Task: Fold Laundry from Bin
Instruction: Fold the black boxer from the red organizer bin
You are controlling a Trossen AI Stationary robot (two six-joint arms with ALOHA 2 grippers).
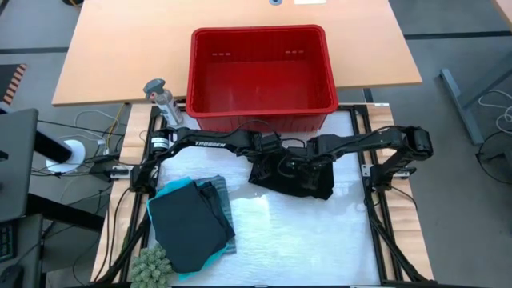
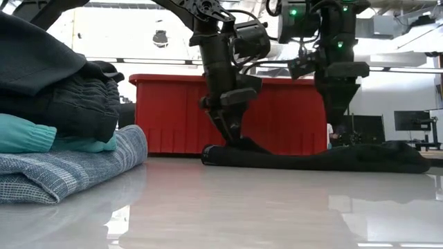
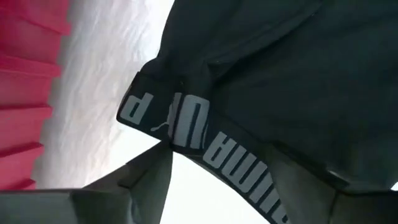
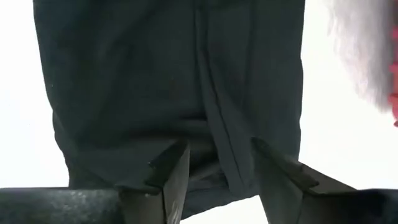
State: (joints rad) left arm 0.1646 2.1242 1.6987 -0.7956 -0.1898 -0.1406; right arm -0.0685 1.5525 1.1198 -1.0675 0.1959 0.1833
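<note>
Black garment lies flat on the white mat, just in front of the empty red bin. Left gripper is down on its waistband edge and right gripper has fingers spread over the fabric; left grip state cannot be told. Folded pile sits at the mat's left.

We see a light wooden desk on grey floor beyond the claws, and a white work surface beneath them. Level across the table, behind the claws, we see a bright white wall and a dark monitor far right.
</note>
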